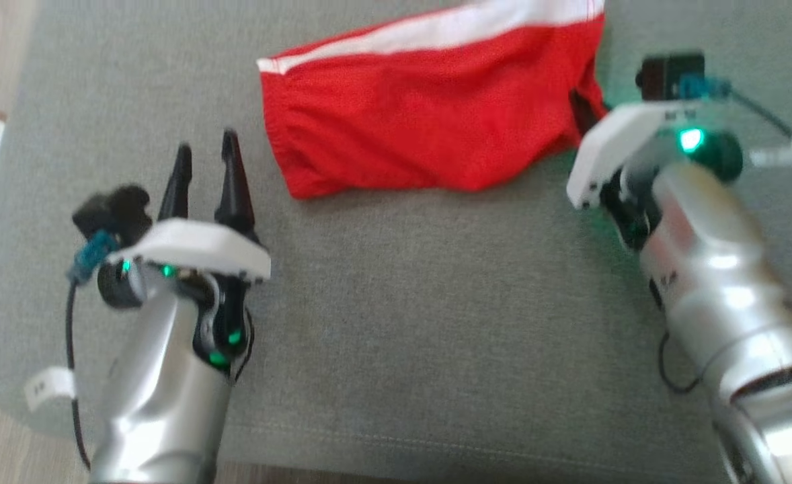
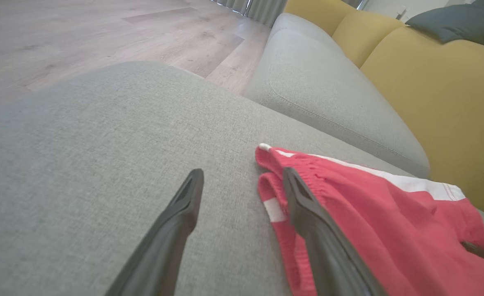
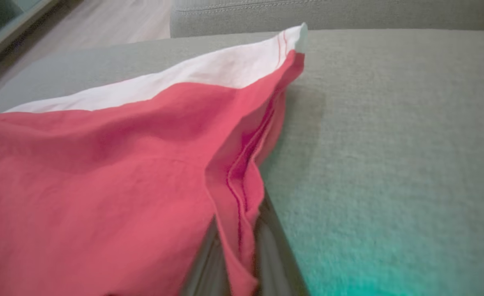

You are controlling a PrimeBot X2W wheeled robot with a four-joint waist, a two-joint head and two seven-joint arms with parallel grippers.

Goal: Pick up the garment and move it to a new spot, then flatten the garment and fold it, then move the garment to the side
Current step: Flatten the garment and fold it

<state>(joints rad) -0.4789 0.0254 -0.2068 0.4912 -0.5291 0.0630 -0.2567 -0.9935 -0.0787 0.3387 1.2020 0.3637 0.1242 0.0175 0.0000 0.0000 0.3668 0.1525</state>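
Observation:
The garment (image 1: 429,114) is a pair of red shorts with a white side stripe, lying folded in half on a grey cushion (image 1: 403,302) at the far middle. My right gripper (image 1: 583,111) is at its right edge. In the right wrist view the right gripper (image 3: 240,246) is shut on a raised fold of the garment's (image 3: 102,176) red hem. My left gripper (image 1: 206,144) stands open just left of the garment. In the left wrist view the left gripper (image 2: 243,174) holds nothing, and its right finger overlaps the garment's (image 2: 369,222) elastic waistband.
Beyond the grey cushion (image 2: 81,144) lies another grey seat cushion (image 2: 316,78), with yellow sofa backrests (image 2: 422,82) and a dark pillow (image 2: 459,20). Wood floor (image 2: 81,33) lies past the cushion's left side. The cushion's front edge (image 1: 382,447) runs near my arms.

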